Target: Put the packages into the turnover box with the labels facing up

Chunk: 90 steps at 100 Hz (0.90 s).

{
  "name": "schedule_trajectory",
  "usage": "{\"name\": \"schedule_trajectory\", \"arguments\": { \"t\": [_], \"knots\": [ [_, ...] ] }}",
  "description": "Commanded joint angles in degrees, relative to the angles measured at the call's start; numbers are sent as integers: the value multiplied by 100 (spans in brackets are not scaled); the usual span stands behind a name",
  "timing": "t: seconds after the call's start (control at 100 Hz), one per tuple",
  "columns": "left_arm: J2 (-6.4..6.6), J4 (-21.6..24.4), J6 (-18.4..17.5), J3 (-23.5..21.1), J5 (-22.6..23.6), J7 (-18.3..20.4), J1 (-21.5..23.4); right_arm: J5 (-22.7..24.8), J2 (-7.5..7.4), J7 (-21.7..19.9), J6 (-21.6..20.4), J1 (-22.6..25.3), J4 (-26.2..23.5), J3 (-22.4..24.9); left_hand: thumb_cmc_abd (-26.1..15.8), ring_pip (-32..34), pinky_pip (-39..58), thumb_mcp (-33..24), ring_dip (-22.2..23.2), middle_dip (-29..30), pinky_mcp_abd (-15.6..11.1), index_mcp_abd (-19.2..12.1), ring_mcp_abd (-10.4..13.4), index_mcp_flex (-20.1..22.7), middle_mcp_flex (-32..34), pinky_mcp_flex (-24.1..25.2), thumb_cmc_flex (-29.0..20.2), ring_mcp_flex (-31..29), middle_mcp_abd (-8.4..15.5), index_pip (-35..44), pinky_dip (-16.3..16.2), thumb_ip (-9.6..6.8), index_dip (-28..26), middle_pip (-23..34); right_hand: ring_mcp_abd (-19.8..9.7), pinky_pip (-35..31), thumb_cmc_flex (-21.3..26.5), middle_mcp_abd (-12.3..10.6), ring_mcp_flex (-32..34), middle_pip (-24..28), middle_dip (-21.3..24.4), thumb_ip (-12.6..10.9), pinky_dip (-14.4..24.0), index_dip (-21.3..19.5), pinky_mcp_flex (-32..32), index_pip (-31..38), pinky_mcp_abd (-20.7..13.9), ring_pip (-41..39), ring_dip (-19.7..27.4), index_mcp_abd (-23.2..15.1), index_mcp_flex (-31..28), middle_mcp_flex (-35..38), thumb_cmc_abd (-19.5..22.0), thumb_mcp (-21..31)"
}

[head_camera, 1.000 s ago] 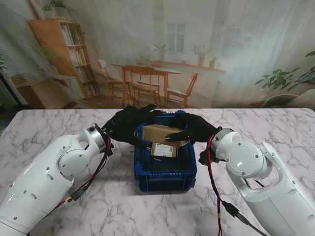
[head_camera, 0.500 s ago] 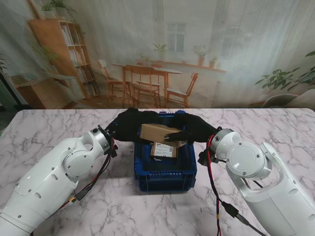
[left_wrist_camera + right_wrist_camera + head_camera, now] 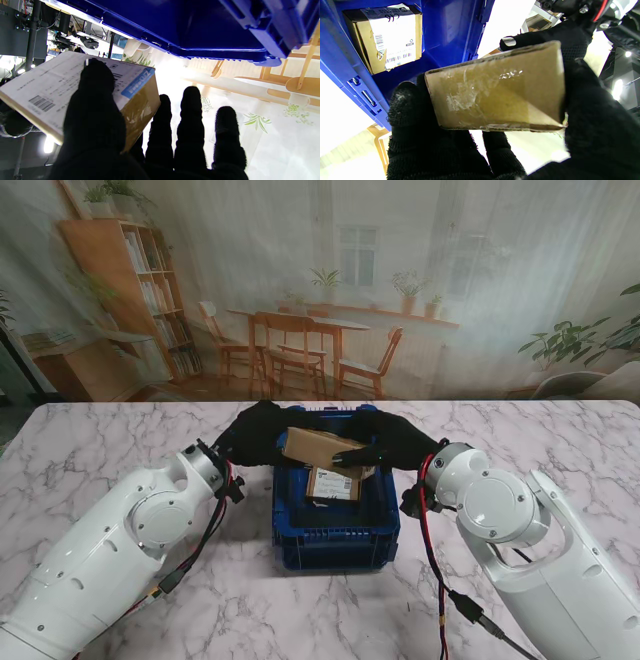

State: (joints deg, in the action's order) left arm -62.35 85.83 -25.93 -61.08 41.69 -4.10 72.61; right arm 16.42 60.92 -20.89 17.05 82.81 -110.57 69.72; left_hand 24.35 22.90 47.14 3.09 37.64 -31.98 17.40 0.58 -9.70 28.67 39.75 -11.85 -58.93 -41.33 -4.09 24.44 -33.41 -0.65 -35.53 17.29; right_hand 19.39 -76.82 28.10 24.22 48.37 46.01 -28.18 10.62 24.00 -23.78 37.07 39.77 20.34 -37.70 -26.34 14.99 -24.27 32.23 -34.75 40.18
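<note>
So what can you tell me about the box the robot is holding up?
The held package is a brown cardboard box with shiny clear tape on its end. A white shipping label with barcodes covers one wide face, under the left hand's thumb. It hangs tilted above the blue turnover box, pinched between the left hand and the right hand. Another labelled package lies in the box beneath it.

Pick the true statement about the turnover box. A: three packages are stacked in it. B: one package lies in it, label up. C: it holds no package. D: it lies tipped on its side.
B: the right wrist view shows one package lying in the blue turnover box with its white label up, while both hands hold a second package over it.
</note>
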Motion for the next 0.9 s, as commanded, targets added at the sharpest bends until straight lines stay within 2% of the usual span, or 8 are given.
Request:
{"name": "schedule_trajectory", "arguments": {
  "t": [0.0,0.08,0.23,0.37,0.64,0.89],
  "knots": [
    [-93,76,-60,41,-81,7,-41,-1,15,-26,93,41,57,-51,-805,247,286,-307,173,-682,-68,-422,41,872,691,-29,-497,-280,335,1288,-137,-54,-205,309,-697,57,950,-737,156,134,-43,-639,-38,-233,-135,222,-222,-334,-72,-323,-379,-137,843,1329],
    [-102,75,-66,51,-136,5,-42,-82,33,24,130,52,57,-49,-814,413,424,-310,260,-808,-97,-320,1,1039,930,-73,-534,-416,356,1346,-187,-45,-89,350,-623,80,633,-724,17,22,47,-642,-23,-267,-320,-17,-128,-297,-64,-319,-379,-197,895,1117],
    [-116,97,-53,45,-173,-30,-19,29,52,149,34,132,58,-24,-870,520,500,-301,283,-579,-114,-207,-45,1244,1004,-127,-460,-525,290,1264,-193,-41,225,334,-626,132,-88,-961,-460,-126,124,-629,117,-322,-1098,-218,4,-236,-89,-716,-201,-305,1114,583],
    [-142,121,-6,39,-335,-42,6,-41,86,287,-48,216,51,14,-808,792,578,-308,407,-513,-100,-101,-123,1426,1183,-177,-517,-691,171,1328,-197,-46,299,413,-612,497,-476,-1030,-1018,-478,274,-613,218,-327,-1707,-437,124,379,148,-860,54,-634,1279,54],
    [-154,183,103,41,-493,28,33,-42,204,819,-166,401,31,116,-757,1100,691,-318,565,-594,-116,-34,-135,1501,1317,-254,-595,-783,71,1486,-197,-41,231,570,-642,1345,-656,-1121,-1656,-1091,846,-634,124,-97,-2394,-923,147,1447,601,-920,580,-1149,1516,-511],
    [-160,182,128,45,-567,58,27,-169,259,1080,-554,588,-5,297,-778,1139,723,-327,571,-612,-142,-52,-93,1481,1336,-268,-598,-796,86,1528,-180,-52,189,587,-699,1696,-853,-1290,-1829,-1362,1083,-608,61,75,-2617,-1208,143,1855,759,-1019,945,-1332,1557,-755]
  ]
}}
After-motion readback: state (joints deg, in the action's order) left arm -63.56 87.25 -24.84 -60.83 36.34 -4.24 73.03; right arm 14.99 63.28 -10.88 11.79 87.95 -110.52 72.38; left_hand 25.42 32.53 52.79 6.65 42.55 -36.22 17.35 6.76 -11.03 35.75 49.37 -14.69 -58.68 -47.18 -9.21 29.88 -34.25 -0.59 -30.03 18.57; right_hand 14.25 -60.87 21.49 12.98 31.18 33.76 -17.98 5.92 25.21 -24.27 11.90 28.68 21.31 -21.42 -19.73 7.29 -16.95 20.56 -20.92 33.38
